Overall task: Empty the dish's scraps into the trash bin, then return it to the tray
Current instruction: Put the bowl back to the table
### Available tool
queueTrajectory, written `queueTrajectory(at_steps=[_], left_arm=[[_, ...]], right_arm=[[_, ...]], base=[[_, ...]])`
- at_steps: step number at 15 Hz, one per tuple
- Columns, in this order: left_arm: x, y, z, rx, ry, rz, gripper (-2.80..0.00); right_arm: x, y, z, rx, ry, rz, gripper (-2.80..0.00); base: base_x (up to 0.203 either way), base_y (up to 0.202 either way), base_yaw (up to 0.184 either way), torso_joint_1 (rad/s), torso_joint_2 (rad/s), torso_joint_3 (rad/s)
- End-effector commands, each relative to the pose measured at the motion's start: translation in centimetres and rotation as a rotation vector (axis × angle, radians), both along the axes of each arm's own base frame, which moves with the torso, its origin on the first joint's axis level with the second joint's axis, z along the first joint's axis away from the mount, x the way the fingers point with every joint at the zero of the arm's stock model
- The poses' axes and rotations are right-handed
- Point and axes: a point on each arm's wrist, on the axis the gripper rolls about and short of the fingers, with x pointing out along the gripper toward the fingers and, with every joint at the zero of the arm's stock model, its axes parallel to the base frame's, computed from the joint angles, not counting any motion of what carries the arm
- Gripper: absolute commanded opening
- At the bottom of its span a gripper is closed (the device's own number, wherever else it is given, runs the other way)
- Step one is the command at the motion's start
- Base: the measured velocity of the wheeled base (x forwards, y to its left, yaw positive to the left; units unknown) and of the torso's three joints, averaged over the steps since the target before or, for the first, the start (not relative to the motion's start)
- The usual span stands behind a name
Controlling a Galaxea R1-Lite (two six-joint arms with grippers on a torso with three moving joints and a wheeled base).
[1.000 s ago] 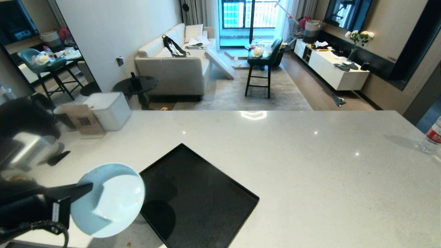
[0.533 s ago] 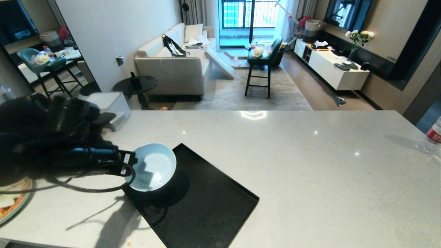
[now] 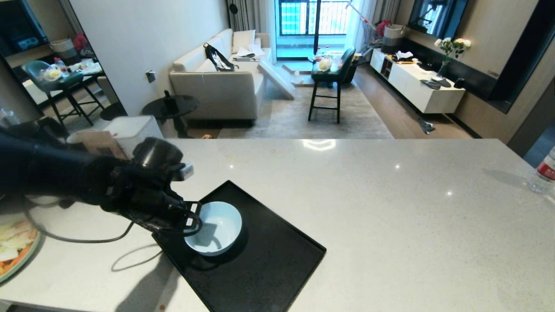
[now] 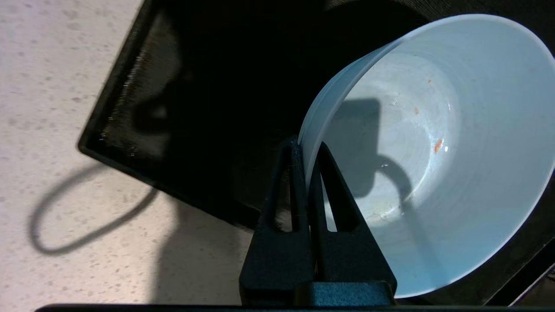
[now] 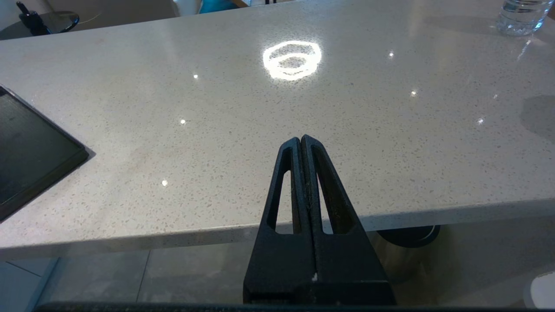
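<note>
The dish (image 3: 213,228) sits low and left of centre in the head view, over the far-left part of the black tray (image 3: 277,268), with the left gripper (image 3: 190,215) pinched tight on its left rim. In the left wrist view the two fingers (image 4: 299,182) straddle the thin wall of the dish (image 4: 433,151), one outside and one inside, and the bowl leans away from them; whether its foot already rests on the tray (image 4: 143,108) I cannot quite tell, since shadow hides the contact. It looks like thin plastic: smooth and slick, light enough for a rim pinch yet likely to pivot or slide between the pads. Only a few orange specks cling inside, so it seems emptied. The rim is the sensible hold, and letting go should wait until the base is flat. The right gripper (image 5: 301,143) hangs shut and empty by the near counter (image 5: 303,108) edge.
</note>
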Motion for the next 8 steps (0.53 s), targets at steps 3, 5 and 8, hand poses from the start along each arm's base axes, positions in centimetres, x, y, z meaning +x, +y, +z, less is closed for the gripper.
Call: queueTrajectory(at_steps=[3, 5, 8], left_arm=[[1.0, -1.9, -1.3, -0.012, 0.032, -0.025, -2.8], [1.3, -2.0, -1.4, -0.018, 0.036, -0.025, -2.8], [1.6, -2.1, -2.1, -0.029, 0.059, -0.022, -2.8]], right_arm=[[0.0, 0.0, 0.0, 0.0, -0.001, -0.001, -2.8], [0.0, 0.0, 0.0, 0.0, -0.001, 0.0, -2.8], [0.0, 0.0, 0.0, 0.0, -0.001, -0.001, -2.8]], base=[[0.0, 0.0, 0.0, 0.0, 0.0, 0.0], [0.0, 0.0, 0.0, 0.0, 0.0, 0.0], [0.0, 0.0, 0.0, 0.0, 0.0, 0.0]])
